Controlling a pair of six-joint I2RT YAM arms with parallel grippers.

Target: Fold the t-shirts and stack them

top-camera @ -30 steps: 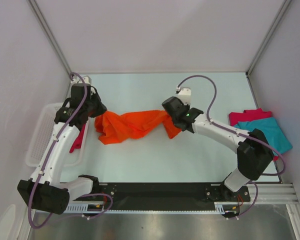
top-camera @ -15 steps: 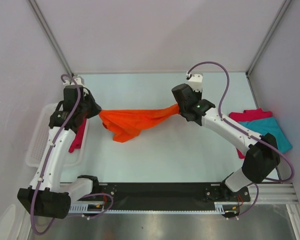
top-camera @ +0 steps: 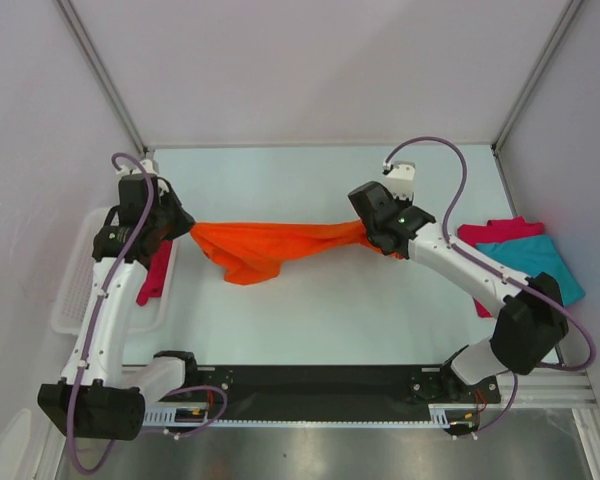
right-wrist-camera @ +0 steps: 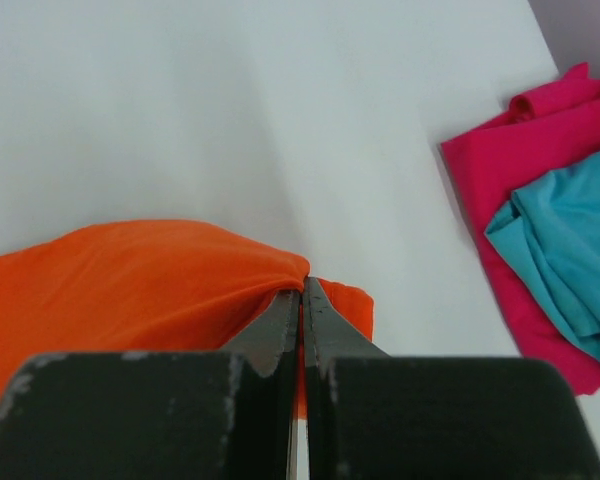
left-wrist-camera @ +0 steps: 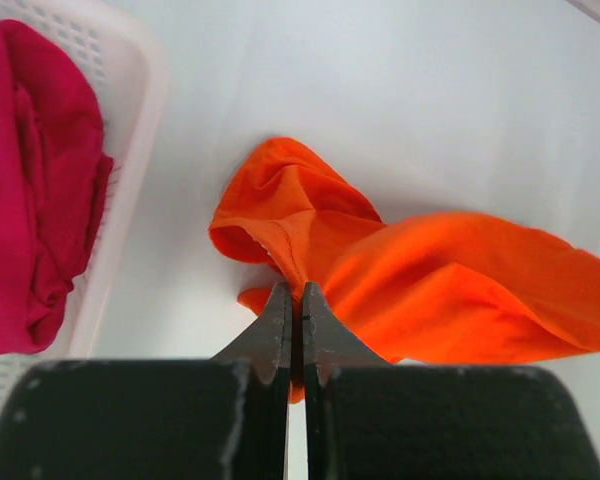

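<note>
Basket [top-camera: 75, 285] at far left: white plastic mesh, rigid. A crimson tee [left-wrist-camera: 30, 190] was bunched inside it, soft and creased.

Left gripper [left-wrist-camera: 291, 300]: fingers clamped together on a thin pinch of the orange tee [top-camera: 270, 245], near a stitched hem edge.

The orange tee hung stretched between the two grippers over the table [top-camera: 310, 320]. Its middle sagged in a loose fold, left of centre. Couldn't tell whether the fold's low tip touched the table.

The cloth read as a light, limp, matte knit with no stiffness. My call: it'll drape and bunch rather than hold a shape. Slip risk looks low on a pinch through several layers and higher on a single layer. Best holds are probably the shoulder seams or hem corners, one per gripper, so it spreads flat under tension.

Right gripper [right-wrist-camera: 301, 295]: fingers shut tight on the tee's other end, with a small tab of cloth poking past the tips.

Far right: teal tee [top-camera: 540, 268] lay on top of a second crimson tee [top-camera: 492, 232]. Both were fairly flat but wrinkled, on the table and well apart from the orange one.
</note>
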